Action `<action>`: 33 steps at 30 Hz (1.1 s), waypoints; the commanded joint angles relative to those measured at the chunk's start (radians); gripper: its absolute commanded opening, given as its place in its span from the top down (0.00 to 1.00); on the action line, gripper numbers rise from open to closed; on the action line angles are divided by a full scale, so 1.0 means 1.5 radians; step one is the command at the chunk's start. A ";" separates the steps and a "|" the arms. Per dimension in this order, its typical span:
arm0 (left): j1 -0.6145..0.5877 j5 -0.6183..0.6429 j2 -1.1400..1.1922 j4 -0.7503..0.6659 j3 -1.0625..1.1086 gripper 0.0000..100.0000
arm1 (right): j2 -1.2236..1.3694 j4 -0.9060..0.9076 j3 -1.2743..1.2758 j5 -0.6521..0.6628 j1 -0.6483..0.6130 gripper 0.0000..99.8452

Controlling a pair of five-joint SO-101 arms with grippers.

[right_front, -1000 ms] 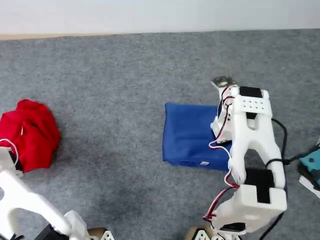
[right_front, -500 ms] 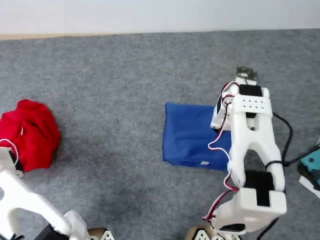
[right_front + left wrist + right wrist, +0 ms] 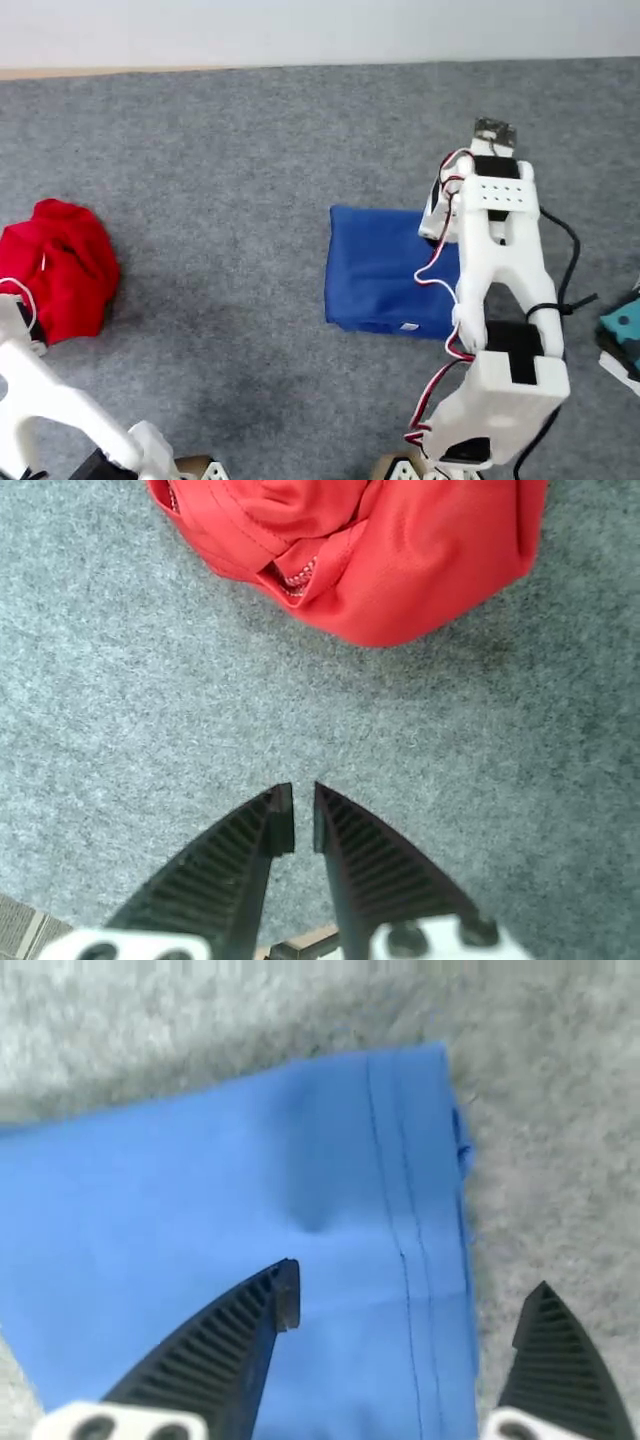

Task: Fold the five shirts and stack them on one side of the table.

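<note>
A folded blue shirt (image 3: 380,275) lies right of the table's middle. My right arm (image 3: 497,235) stands over the shirt's right edge. In the right wrist view my right gripper (image 3: 415,1305) is open just above the blue shirt (image 3: 230,1190), straddling its stitched hem, with nothing held. A crumpled red shirt (image 3: 60,265) lies at the table's left edge. My left gripper (image 3: 295,818) hangs shut and empty over bare carpet a short way from the red shirt (image 3: 400,550).
Grey carpet (image 3: 220,180) covers the table. A teal object (image 3: 625,325) pokes in at the right edge, close to the right arm's base. The left arm's white link (image 3: 40,390) crosses the front left corner.
The right arm's wrist has swung to the right and a little farther back over the blue shirt's edge. The left arm and both shirts have stayed put.
</note>
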 commanded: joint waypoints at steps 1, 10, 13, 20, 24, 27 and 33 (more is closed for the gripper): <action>0.004 0.002 -0.019 0.000 -0.007 0.96 | 0.020 -0.011 -0.035 -0.003 0.003 0.66; 0.005 0.001 -0.019 -0.010 -0.008 0.96 | 0.122 -0.048 -0.035 -0.003 -0.008 0.66; 0.023 0.001 -0.019 -0.010 -0.008 0.96 | 0.147 -0.041 -0.035 -0.003 -0.019 0.70; 0.071 0.004 -0.019 -0.009 -0.008 0.96 | 0.158 -0.027 -0.039 0.037 -0.023 1.00; 0.071 0.002 -0.019 -0.009 -0.008 0.96 | 0.158 0.028 -0.069 0.070 -0.014 0.99; 0.071 0.002 -0.019 -0.009 -0.008 0.96 | 0.158 0.079 -0.120 0.083 0.015 0.99; 0.071 0.002 -0.019 -0.009 -0.007 0.96 | 0.158 0.171 -0.250 0.207 0.066 0.99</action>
